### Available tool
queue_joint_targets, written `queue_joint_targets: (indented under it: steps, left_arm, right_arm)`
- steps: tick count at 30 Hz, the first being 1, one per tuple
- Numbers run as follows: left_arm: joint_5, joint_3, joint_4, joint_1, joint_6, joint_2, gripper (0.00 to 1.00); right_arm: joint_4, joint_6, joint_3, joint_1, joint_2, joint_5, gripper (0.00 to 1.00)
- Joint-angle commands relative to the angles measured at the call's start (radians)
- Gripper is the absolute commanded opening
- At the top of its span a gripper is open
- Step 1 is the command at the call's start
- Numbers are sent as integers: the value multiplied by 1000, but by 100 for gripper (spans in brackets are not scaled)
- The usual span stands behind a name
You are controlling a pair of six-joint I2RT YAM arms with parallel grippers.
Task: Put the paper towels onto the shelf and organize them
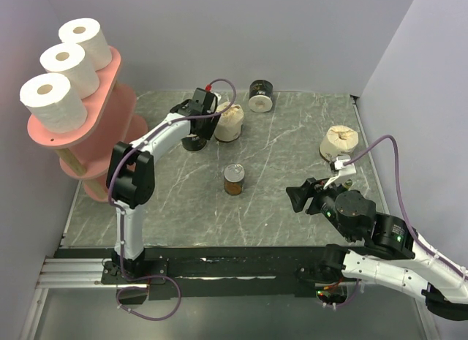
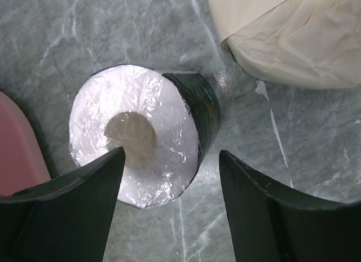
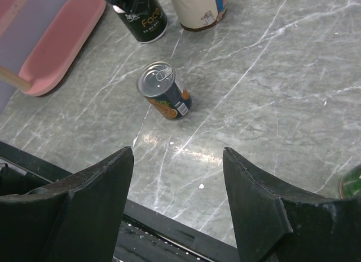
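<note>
The pink shelf (image 1: 111, 78) stands at the far left with three white rolls (image 1: 67, 66) on its top board. A black-wrapped roll (image 2: 135, 132) stands upright on the table beside the shelf's lower board (image 2: 17, 143). My left gripper (image 2: 172, 155) hangs open just above it, left finger over its near rim, right finger off its right side. In the top view the gripper (image 1: 196, 124) covers most of that roll (image 1: 194, 143). A cream-wrapped roll (image 1: 229, 123) stands right beside it. Farther right, a second black roll (image 1: 260, 96) lies on its side and a second cream roll (image 1: 338, 142) stands. My right gripper (image 1: 294, 197) is open and empty.
A small tin can (image 1: 234, 179) stands mid-table and shows ahead of the right gripper (image 3: 177, 152) in its wrist view (image 3: 165, 91). A green object (image 3: 352, 183) peeks in at that view's right edge. Walls close in behind and on both sides.
</note>
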Motion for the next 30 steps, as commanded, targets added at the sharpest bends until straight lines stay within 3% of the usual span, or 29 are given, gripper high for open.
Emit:
queue_joint_targets:
  steps: [1, 7, 10, 18, 30]
  left_arm:
    - [34, -7, 58, 1, 1, 23, 73]
    - [26, -25, 83, 1, 24, 37, 69]
    - [13, -45, 94, 2, 24, 29, 59]
    - [-49, -100, 63, 2, 5, -49, 47]
    - [-234, -113, -24, 4, 27, -234, 46]
  right_arm:
    - [-11, 8, 45, 8, -1, 27, 71]
    - [-17, 16, 44, 8, -9, 23, 71]
    - [-22, 17, 44, 8, -13, 31, 71]
    - [-22, 22, 34, 8, -16, 31, 71]
    - [4, 16, 27, 6, 5, 20, 71]
